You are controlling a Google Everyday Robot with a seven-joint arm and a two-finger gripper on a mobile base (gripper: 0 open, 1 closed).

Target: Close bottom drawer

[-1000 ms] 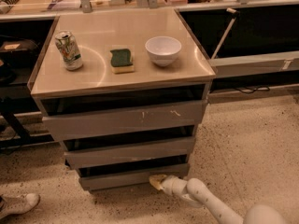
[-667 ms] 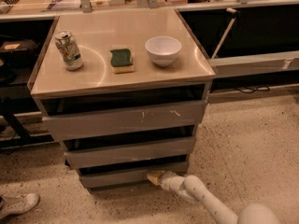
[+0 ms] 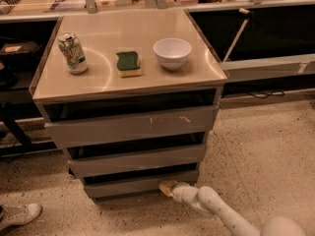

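The gripper [image 3: 166, 187] has edged to the right since a second ago and now presses the right end of the bottom drawer [image 3: 130, 185] just to its left. The front still stands proud, so closing has barely begun, and I cannot tell if the gripper is open or closed. Well above it the cabinet top [image 3: 98, 80] holds a can [image 3: 72, 52], a sponge [image 3: 128, 63] and a bowl [image 3: 172, 53], and speckled floor [image 3: 266, 146] lies beneath it.

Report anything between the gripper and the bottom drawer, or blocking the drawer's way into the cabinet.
Nothing visible does. The gripper is right at the front of the bottom drawer, toward its right end. The dark gap above that front hides the drawer's inside, so I cannot check there.
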